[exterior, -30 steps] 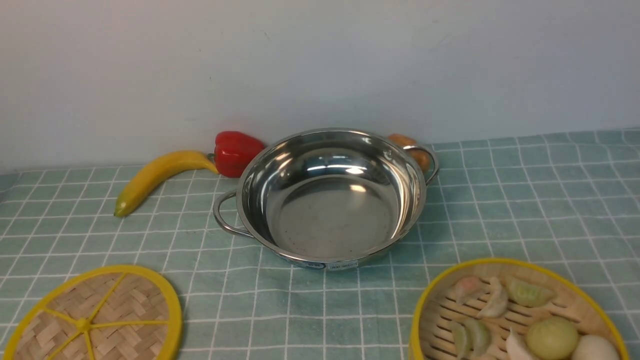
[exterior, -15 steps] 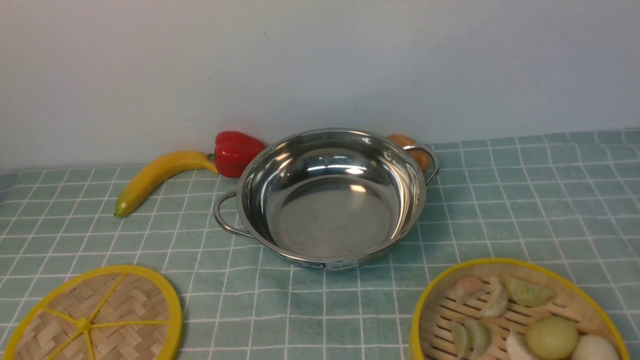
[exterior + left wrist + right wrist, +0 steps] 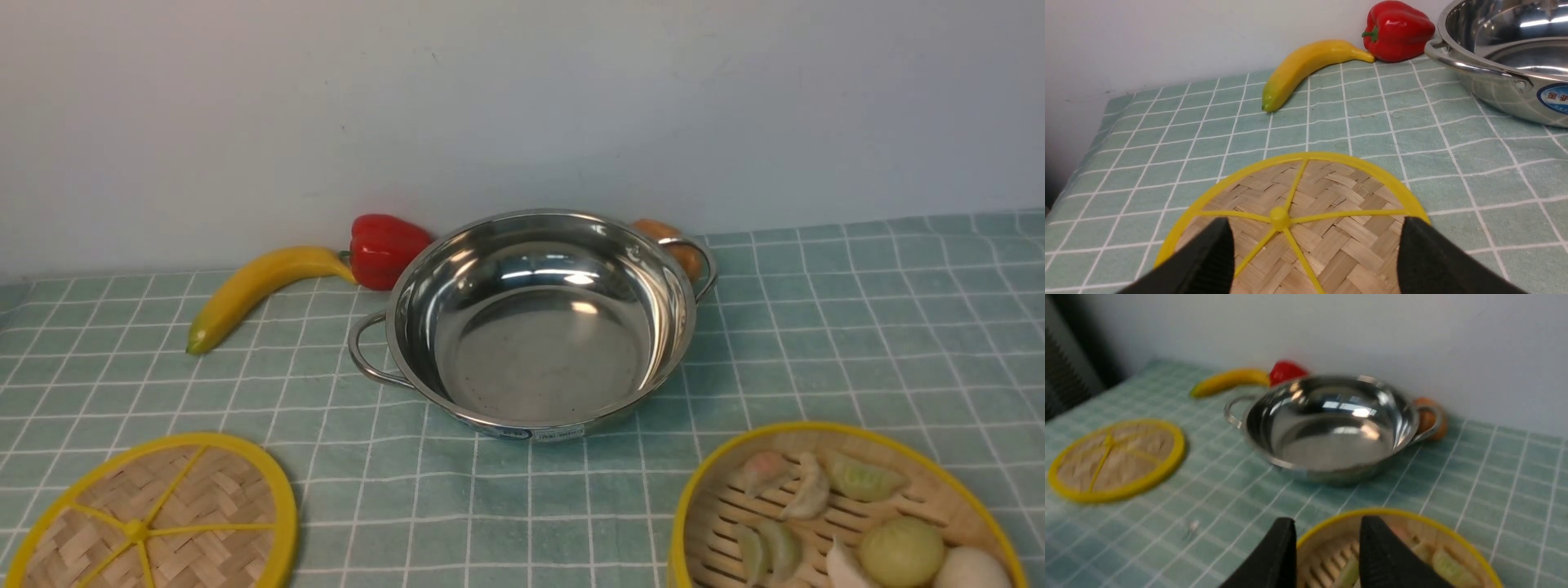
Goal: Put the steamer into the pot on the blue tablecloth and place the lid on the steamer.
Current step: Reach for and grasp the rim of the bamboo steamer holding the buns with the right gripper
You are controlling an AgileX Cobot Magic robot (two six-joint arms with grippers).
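The pot [image 3: 539,351] stands empty in the middle of the blue tablecloth [image 3: 857,327]. At the near left lies the lid [image 3: 163,514], flat on the cloth. The steamer [image 3: 824,426], with toy dumplings and buns in it, sits at the near right. Neither gripper shows in the front view. In the left wrist view my left gripper [image 3: 1314,222] is wide open over the lid [image 3: 1310,192]. In the right wrist view my right gripper [image 3: 1327,522] is open, both fingers high above the table, short of the steamer [image 3: 1412,524].
A banana [image 3: 253,290] and a red pepper [image 3: 384,249] lie behind the pot on the left, against the white wall. An orange-brown item [image 3: 673,245] sits behind the pot's right handle. The cloth drops off at the table's left edge [image 3: 1098,134].
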